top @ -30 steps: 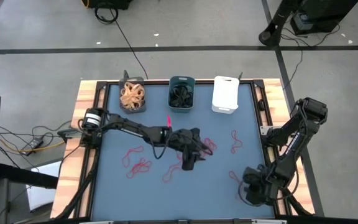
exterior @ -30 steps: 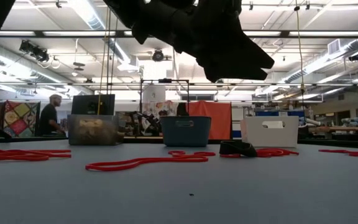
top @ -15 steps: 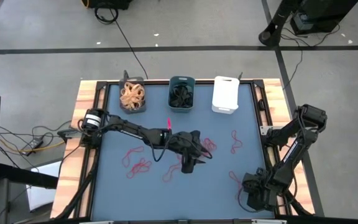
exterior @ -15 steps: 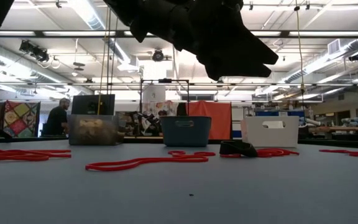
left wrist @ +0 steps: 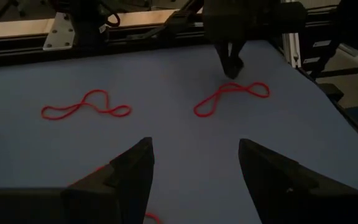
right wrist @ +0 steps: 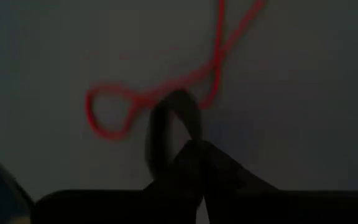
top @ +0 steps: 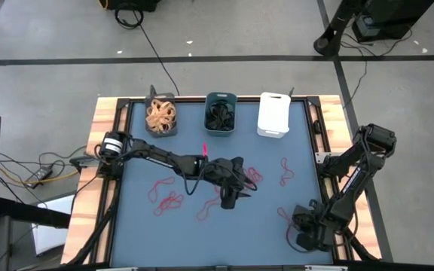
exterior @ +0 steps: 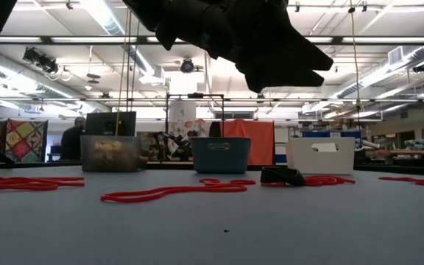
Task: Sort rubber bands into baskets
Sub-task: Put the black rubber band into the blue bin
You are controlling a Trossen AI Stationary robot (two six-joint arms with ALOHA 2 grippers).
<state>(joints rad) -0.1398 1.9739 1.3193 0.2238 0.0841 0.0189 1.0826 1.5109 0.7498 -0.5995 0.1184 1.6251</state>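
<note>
Red rubber bands (top: 167,202) ring the left gripper (top: 229,200).

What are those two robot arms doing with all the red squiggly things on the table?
They are sorting rubber bands into three baskets. The left gripper hovers open over the middle of the blue table. The right gripper is down at a red rubber band near the table's right front corner. The grey basket holds tan bands, the teal basket black ones. More red bands lie loose.
</note>
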